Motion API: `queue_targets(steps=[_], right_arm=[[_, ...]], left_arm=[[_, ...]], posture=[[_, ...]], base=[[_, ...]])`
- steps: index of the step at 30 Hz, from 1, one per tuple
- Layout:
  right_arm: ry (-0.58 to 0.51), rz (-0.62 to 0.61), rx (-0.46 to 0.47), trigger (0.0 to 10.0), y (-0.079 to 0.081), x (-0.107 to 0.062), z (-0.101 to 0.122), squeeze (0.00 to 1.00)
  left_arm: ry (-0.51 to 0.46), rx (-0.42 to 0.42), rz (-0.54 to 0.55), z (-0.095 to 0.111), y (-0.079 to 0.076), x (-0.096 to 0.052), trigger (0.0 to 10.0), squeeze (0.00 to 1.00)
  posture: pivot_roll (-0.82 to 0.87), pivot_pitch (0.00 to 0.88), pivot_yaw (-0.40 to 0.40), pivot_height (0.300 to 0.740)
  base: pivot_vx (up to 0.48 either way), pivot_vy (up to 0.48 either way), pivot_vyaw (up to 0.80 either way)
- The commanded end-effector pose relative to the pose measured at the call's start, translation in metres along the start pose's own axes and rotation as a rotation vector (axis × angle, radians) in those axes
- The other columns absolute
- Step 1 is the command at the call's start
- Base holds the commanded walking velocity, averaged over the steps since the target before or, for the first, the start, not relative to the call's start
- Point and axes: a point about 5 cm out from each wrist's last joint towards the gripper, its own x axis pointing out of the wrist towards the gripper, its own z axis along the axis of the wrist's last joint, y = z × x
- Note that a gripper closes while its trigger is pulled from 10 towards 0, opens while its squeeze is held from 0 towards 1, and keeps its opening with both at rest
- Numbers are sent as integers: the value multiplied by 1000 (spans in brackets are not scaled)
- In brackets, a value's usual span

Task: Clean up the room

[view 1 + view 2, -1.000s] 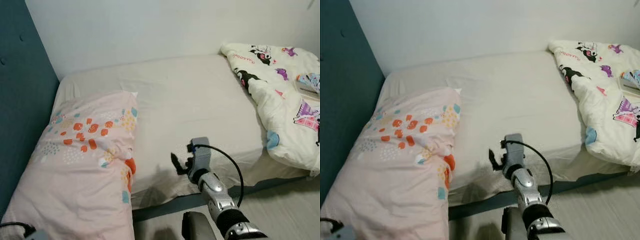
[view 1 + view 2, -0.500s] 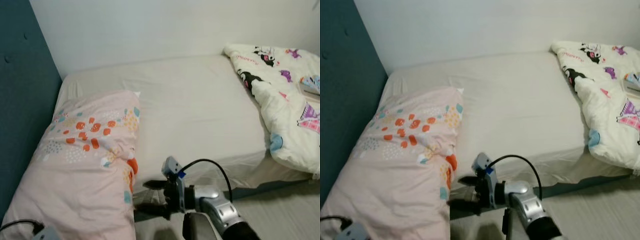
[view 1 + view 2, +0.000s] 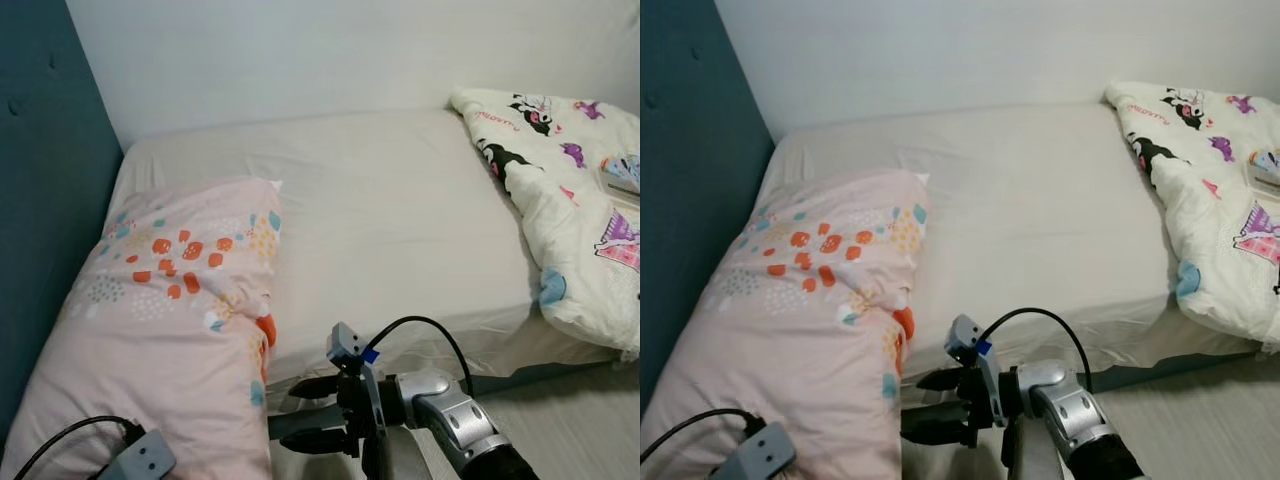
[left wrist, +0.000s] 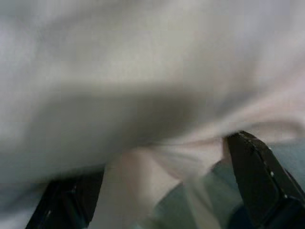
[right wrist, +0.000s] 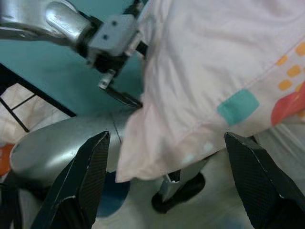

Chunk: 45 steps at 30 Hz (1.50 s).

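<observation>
Bedroom corner bounded by a white wall and a teal padded headboard panel, with one bed under a plain cream sheet. One pink pillow, printed with orange, teal and yellow patches, lies at the head end against the teal panel, its lower corner hanging past the near edge of the mattress. One white quilt with cartoon figures in black, purple and pink is heaped at the far right end of the bed; pink lettering near its upper edge is too small to read. Right gripper points toward the pillow's overhanging corner from just below the mattress edge, its two black fingers spread apart with nothing between them; a black cable loops above its silver wrist. In the right wrist view the pillow corner hangs between the spread fingers, with the left gripper beyond it against the pillow's edge. Left wrist unit, a grey box with a black lead, shows at the bottom of the head view beside the pillow. Left wrist view is blurred: pale fabric lies close before two black fingers set well apart.
</observation>
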Motion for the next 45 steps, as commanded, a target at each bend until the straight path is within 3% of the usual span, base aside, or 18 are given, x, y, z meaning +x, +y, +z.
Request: queue_targets(steps=[1, 3, 6, 7, 11, 14, 15, 16, 18, 20, 26, 33, 35, 38, 40, 45], right_arm=[[5, 26, 16, 10000, 6, 3, -1, 0], [8, 27, 17, 10000, 7, 3, -1, 0], [12, 27, 20, 10000, 8, 2, -1, 0], [12, 27, 20, 10000, 8, 2, -1, 0], [15, 18, 26, 10000, 9, 1, -2, 0], [17, 15, 28, 10000, 10, 0, -2, 0], [17, 12, 29, 10000, 10, 0, -2, 0], [17, 12, 29, 10000, 10, 0, -2, 0], [18, 9, 31, 10000, 11, -1, -1, 0], [18, 9, 31, 10000, 11, -1, -1, 0], [21, -2, 32, 10000, 10, -3, -1, 0], [17, -10, 32, 10000, 9, -1, 0, 0], [18, -17, 33, 10000, 9, -1, 0, 0], [18, -20, 33, 10000, 9, -1, 0, 0], [18, -27, 33, 10000, 8, -2, 1, 0], [15, -35, 31, 10000, 8, -2, 1, 0]], left_arm=[[-29, 1, 14, 8, -7, 20, 10000, 0], [-60, -13, 26, 17, -5, 28, 10000, 0], [-166, -3, 63, 52, 3, 49, 10000, 0], [-166, -3, 63, 52, 3, 49, 10000, 0], [-281, -5, 112, 92, 17, 66, 10000, 0], [-312, -3, 132, 103, 21, 69, 10000, 0], [-345, 1, 154, 116, 26, 72, 10000, 0], [-345, 1, 154, 116, 26, 72, 10000, 0], [-408, 18, 213, 140, 42, 75, 10000, 0], [-408, 18, 213, 140, 42, 75, 10000, 0], [-455, 39, 342, 176, 78, 74, 10000, 0], [-473, 44, 401, 200, 83, 79, 10000, 0], [-499, 37, 464, 217, 86, 82, 10000, 0], [-514, 34, 499, 225, 88, 81, 10000, 0], [-533, 44, 594, 240, 98, 77, 10000, 0], [-546, 57, 684, 252, 111, 69, 10000, 0]], posture=[[-6, 205, -86, 582], [-6, 205, -86, 582], [-14, 213, -87, 582], [-14, 213, -87, 582], [-19, 218, -81, 582], [-20, 218, -80, 582], [-23, 218, -78, 582], [-23, 218, -78, 582], [-25, 219, -75, 582], [-25, 219, -75, 582], [-20, 219, -76, 582], [-21, 219, -75, 582], [-25, 221, -76, 582], [-26, 220, -76, 582], [-29, 221, -74, 582], [-32, 214, -72, 582]], base=[[0, 0, 0], [0, 0, 0], [0, 0, 0], [0, 0, 0], [0, 0, 0], [0, 0, 0], [0, 0, 0], [0, 0, 0], [0, 0, 0], [0, 0, 0], [0, 0, 0], [0, 0, 0], [0, 0, 0], [0, 0, 0], [0, 0, 0], [0, 0, 0]])
